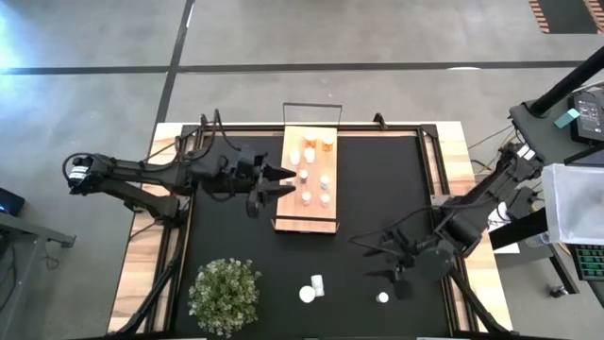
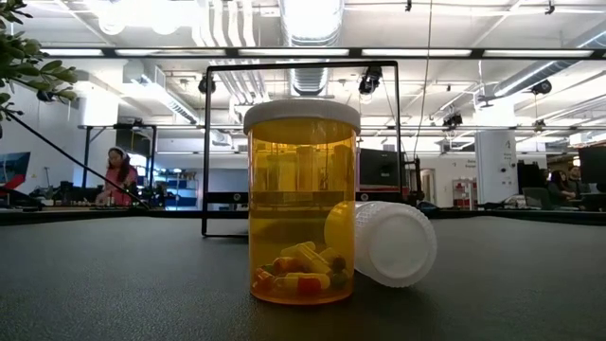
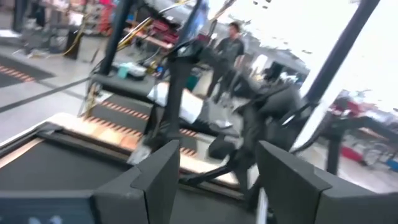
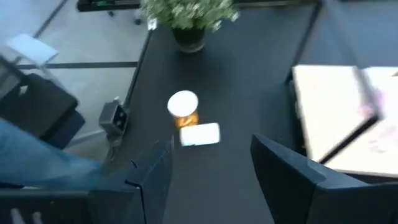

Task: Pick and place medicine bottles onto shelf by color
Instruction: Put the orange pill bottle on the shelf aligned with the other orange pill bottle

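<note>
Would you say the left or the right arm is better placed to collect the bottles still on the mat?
Right. The right gripper, part open, hovers near the rightmost bottle on the mat; the left gripper is at the shelf.

Potted plant [image 1: 225, 294] w/ small pale leaves at near-left corner of black mat [image 1: 368, 198]; person in pink top [image 2: 119, 175] at bench in bkgd.

Setting: open-plan robotics lab or workshop. Evidence: exposed silver ceiling ducts [image 2: 308, 43] and strip lighting overhead; grey concrete floor [image 1: 94, 38] marked with dark lines; rows of workbenches with dark monitors [image 2: 379, 169] in the background; a seated person in pink [image 2: 120, 175] at a far bench; another standing person [image 3: 227, 53] among equipment racks.
</note>
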Motion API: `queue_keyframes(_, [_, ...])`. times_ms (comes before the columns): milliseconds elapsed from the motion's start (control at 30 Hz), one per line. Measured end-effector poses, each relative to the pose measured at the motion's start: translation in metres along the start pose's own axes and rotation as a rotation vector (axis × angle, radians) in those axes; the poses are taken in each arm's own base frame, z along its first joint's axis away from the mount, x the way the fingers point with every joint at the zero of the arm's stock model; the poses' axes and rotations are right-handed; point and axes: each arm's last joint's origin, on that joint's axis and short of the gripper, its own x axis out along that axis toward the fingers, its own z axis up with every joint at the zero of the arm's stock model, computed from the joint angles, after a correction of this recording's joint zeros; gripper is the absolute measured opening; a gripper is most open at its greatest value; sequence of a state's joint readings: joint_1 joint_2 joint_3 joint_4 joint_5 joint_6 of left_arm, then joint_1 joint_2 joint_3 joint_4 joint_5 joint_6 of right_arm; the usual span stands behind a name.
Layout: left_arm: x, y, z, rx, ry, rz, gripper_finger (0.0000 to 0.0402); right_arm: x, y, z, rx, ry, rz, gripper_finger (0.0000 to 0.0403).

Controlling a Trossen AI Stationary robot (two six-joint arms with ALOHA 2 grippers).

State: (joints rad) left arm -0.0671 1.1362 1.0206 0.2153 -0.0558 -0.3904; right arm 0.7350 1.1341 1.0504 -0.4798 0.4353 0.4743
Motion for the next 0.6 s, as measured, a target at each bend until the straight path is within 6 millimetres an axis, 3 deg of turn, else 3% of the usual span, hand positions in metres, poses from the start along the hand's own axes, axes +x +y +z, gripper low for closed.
queue_keyframes(300, [-0.001, -0.015, 0.000, -0.012, -0.037, -0.069, 0.0195, 0.026, 0.007, -0.028, 0.046, -0.027, 0.240, 0.0203])
queue_keyframes(600, [0.000, -0.014, -0.003, -0.033, -0.019, -0.064, 0.0195, 0.039, 0.007, -0.037, 0.195, 0.023, 0.226, 0.0203])
